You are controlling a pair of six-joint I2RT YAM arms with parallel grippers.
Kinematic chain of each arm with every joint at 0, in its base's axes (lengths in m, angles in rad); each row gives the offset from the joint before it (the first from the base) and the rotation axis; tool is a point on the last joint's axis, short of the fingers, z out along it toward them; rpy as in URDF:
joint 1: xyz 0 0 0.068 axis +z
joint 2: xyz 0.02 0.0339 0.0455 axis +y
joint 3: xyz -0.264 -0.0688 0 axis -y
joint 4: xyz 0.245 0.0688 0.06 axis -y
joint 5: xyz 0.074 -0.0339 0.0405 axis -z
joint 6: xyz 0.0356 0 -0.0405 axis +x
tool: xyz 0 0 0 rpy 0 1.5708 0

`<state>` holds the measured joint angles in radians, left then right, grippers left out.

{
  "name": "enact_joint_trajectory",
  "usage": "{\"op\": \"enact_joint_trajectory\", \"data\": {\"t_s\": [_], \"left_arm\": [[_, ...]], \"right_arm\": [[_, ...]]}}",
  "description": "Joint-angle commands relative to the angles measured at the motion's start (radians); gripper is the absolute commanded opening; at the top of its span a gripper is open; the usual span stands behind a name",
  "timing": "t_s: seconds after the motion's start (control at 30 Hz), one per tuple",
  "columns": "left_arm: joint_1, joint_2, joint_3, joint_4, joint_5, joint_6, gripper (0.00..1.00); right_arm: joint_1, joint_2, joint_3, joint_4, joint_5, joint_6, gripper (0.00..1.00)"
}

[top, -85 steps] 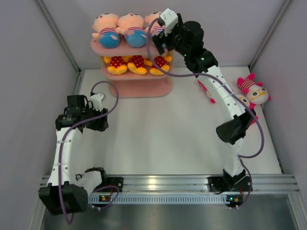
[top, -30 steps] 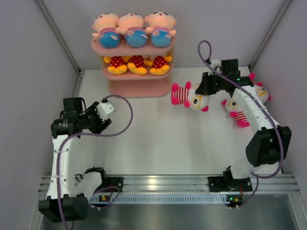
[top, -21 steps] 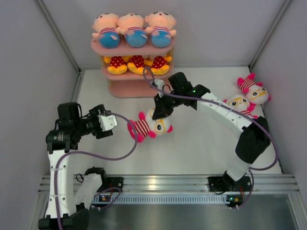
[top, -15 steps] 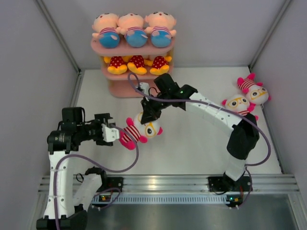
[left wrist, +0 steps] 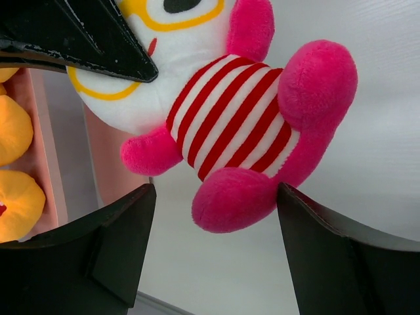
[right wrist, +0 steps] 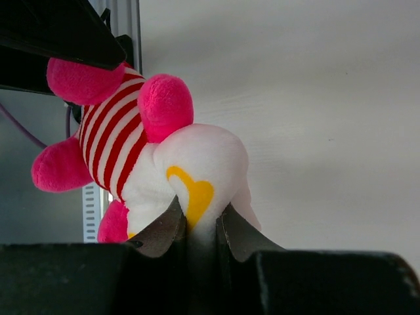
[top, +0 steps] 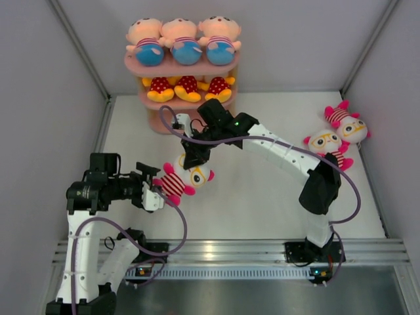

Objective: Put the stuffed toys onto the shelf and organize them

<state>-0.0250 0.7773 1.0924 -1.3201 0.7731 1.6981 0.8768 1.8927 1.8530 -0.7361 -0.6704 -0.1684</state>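
We are looking at a striped toy (top: pixel 184 178) that is lifted high above the table (top: pixel 262 203), left of centre in the top view and at about 6 o'clock from the shelf (top: pixel 187 67). The right gripper (top: pixel 192 156) is pinching it by the top of the head; its wrist view is showing both pads pressed into the white plush. The toy's long axis is running from 1 o'clock to 8 o'clock. The head is pointing toward the shelf, the pink feet at the left gripper (top: pixel 153 191), and the face upward.

That gripper is standing spread, one finger either side of the feet, touching nothing we are able to see. We are reading this as a hand-over, with the feet offered so the left arm can take the body.

Dolls (top: pixel 186 41) are filling the top board and yellow toys (top: pixel 187 87) the middle one, so the bottom tier — mostly hidden — is looking like the goal. Two more striped toys (top: pixel 324 140) are lying at 3 o'clock.
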Motion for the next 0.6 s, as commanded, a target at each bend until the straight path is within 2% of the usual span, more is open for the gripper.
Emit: {"op": "enact_joint_trajectory", "data": {"t_s": [0.0,0.1,0.13,0.2,0.27,0.3,0.4,0.43,0.47,0.53,0.57], "left_arm": [[-0.009,0.008,0.032,-0.128,0.038,0.034,0.80],[-0.016,0.013,0.027,-0.126,0.038,0.028,0.77],[-0.018,0.013,0.021,-0.128,0.035,0.028,0.72],[-0.024,0.014,0.015,-0.128,0.032,0.031,0.57],[-0.027,0.022,0.012,-0.126,0.023,0.034,0.28],[-0.032,0.027,0.015,-0.126,0.023,0.029,0.00],[-0.032,0.063,0.052,-0.125,0.041,-0.041,0.00],[-0.032,0.092,0.078,-0.125,0.045,-0.063,0.00],[-0.032,0.109,0.089,-0.123,0.038,-0.086,0.00],[-0.032,0.160,0.110,-0.105,0.017,-0.138,0.00],[-0.032,0.169,0.110,-0.079,-0.003,-0.173,0.00]], "right_arm": [[0.024,-0.014,0.066,-0.017,-0.006,-0.049,0.04],[0.025,-0.001,0.087,-0.026,-0.006,-0.045,0.03],[0.027,0.000,0.094,-0.025,-0.006,-0.043,0.03],[0.027,0.002,0.104,-0.008,-0.018,-0.037,0.03],[0.030,0.002,0.112,0.006,-0.020,-0.034,0.03],[0.030,0.003,0.118,0.009,-0.018,-0.031,0.03],[0.030,-0.012,0.097,0.036,0.028,-0.019,0.16],[0.028,-0.021,0.085,0.053,0.081,-0.011,0.37],[0.027,-0.044,0.068,0.075,0.109,0.012,0.48],[0.011,-0.078,-0.009,0.157,0.181,0.046,0.65],[0.002,-0.116,-0.041,0.191,0.199,0.091,0.67]]}}
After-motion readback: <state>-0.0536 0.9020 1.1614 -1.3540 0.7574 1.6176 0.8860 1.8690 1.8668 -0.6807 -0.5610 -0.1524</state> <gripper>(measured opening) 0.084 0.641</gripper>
